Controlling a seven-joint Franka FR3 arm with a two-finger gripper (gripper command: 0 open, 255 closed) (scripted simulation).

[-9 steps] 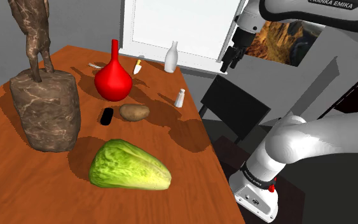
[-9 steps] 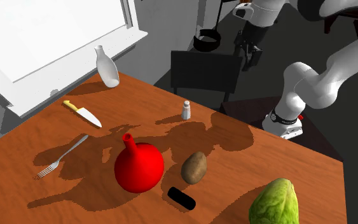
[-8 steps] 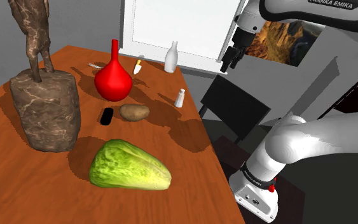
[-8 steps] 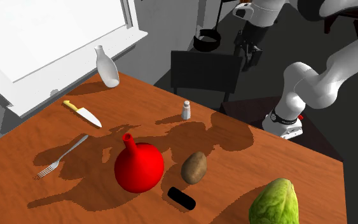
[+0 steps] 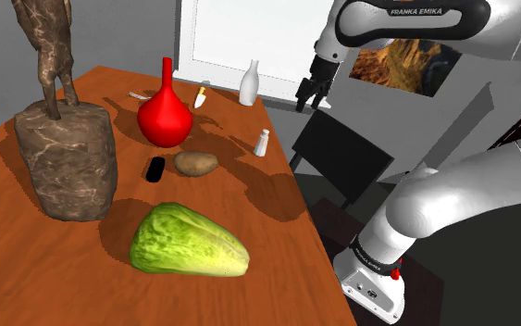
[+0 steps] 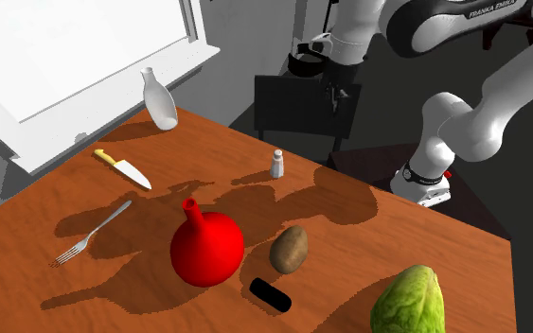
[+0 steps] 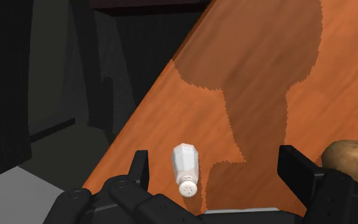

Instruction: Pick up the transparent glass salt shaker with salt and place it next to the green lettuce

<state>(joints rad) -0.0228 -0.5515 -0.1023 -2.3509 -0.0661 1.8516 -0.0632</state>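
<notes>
White salt shaker (image 5: 262, 142) is standing upright near the orange-brown bench (image 5: 8, 278) edge, well apart from the green lettuce (image 5: 189, 243), potato (image 5: 195, 163) lying roughly between them; tool (image 5: 306, 100) is hanging high above that edge, fingers spread wide, gripping nothing; wrist view is framing the salt shaker between them, untouched.

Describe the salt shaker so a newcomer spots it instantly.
On the brown table, follow the edge beside the black chair. The salt shaker stands alone there: small, white, with a holed cap, far shorter than the white bottle.
</notes>
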